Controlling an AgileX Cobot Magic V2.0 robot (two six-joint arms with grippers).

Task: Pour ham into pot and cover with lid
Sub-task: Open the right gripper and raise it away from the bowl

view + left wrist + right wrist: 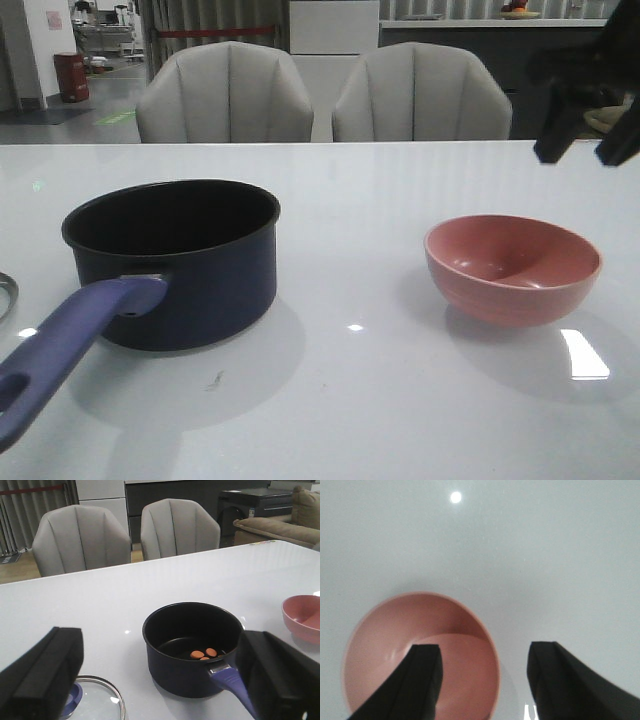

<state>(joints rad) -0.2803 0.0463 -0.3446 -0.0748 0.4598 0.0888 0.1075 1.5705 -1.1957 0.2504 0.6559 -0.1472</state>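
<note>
The left gripper (160, 680) has two wide, matte black fingers (42, 677) with blocky, squared ends and flat faces. Edges are sharply chamfered. A small pale spot, possibly a screw or hole, sits near the lower edge of one finger; it is too small to identify.

The right gripper (485, 685) has two black fingers (422, 682) of the same matte finish, tapering to flat, squared tips. In the front view this gripper (590, 150) shows as a dark, forked silhouette; surface detail cannot be made out there.
</note>
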